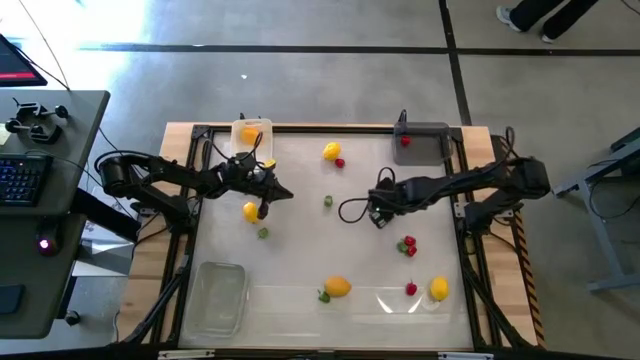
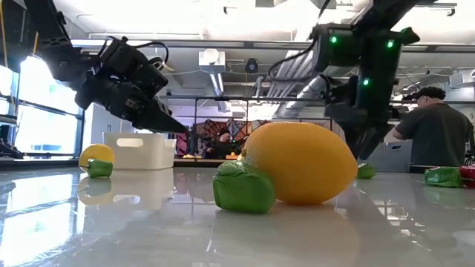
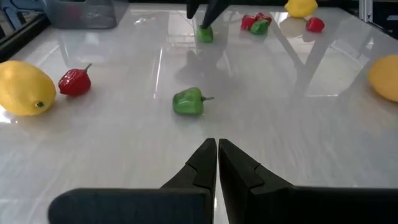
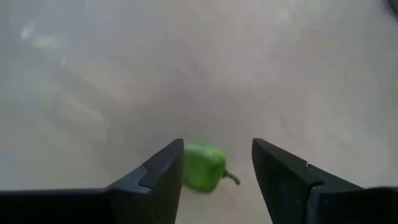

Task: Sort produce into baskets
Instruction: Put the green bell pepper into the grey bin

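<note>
My right gripper (image 1: pixel 378 218) (image 4: pixel 217 163) is open near the table's middle, pointing down over a small green pepper (image 4: pixel 203 167). The pepper lies on the table between the fingers, close to one of them. My left gripper (image 1: pixel 285 193) (image 3: pixel 217 147) is shut and empty, above the table at the left. A yellow fruit (image 1: pixel 250 211) and a green piece (image 1: pixel 263 232) lie beside it. Another green pepper (image 3: pixel 189 101) (image 1: pixel 327 201) lies ahead of it. The white tray (image 1: pixel 252 128) holds an orange-yellow fruit. The dark grey tray (image 1: pixel 432 146) holds a red piece.
A clear tray (image 1: pixel 215 298) stands at the near left. A yellow fruit (image 1: pixel 331 152) and a red piece (image 1: pixel 340 162) lie at the far middle. Red and green pieces (image 1: pixel 408 245), an orange fruit (image 1: pixel 338 287), a red piece (image 1: pixel 411 289) and a yellow fruit (image 1: pixel 438 289) lie near the front.
</note>
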`<action>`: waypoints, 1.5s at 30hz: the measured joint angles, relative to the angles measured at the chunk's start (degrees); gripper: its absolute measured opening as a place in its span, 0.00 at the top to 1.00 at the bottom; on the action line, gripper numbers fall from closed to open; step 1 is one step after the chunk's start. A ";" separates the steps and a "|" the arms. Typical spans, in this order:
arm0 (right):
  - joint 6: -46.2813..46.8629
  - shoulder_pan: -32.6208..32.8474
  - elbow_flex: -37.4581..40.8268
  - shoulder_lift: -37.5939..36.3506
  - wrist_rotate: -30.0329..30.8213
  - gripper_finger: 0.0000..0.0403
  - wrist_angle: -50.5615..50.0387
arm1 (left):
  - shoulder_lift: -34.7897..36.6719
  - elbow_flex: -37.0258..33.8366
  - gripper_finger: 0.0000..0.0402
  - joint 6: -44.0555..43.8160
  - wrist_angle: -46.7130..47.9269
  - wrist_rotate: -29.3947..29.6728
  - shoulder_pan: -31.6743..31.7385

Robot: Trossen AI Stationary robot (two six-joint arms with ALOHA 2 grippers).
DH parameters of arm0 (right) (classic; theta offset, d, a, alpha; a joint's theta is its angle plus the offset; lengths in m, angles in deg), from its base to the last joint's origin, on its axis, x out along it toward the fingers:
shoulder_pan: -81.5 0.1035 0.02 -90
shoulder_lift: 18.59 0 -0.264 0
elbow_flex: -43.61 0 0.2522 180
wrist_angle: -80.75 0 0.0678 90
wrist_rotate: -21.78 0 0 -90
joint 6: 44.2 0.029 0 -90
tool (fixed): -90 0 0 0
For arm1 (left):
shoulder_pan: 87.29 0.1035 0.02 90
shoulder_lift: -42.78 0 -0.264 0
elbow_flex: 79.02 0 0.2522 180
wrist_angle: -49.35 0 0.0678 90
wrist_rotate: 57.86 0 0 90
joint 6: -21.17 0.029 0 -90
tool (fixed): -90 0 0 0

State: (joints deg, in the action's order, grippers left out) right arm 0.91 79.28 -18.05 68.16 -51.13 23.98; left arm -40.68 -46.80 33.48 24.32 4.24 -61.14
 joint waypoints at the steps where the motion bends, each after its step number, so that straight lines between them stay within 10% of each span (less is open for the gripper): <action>1: -3.97 0.19 0.00 -0.50 -1.24 0.54 0.00 | 0.00 0.00 0.99 0.42 -0.02 0.00 0.00; 9: -23.30 1.24 -0.02 -0.92 -10.70 0.52 0.83 | 0.00 0.00 0.99 3.28 -0.03 0.00 0.00; 21: -39.16 1.35 -0.02 -0.92 -3.58 0.52 -1.81 | 0.00 0.00 0.99 1.50 -0.06 0.00 0.00; 45: -47.47 -3.65 2.23 -0.88 -5.04 0.64 -4.24 | 0.00 0.00 0.99 -1.73 1.67 -0.02 -0.09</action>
State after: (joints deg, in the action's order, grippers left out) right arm -46.56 75.62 -15.83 67.28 -56.17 19.74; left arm -40.68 -46.80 31.75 25.99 4.21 -61.22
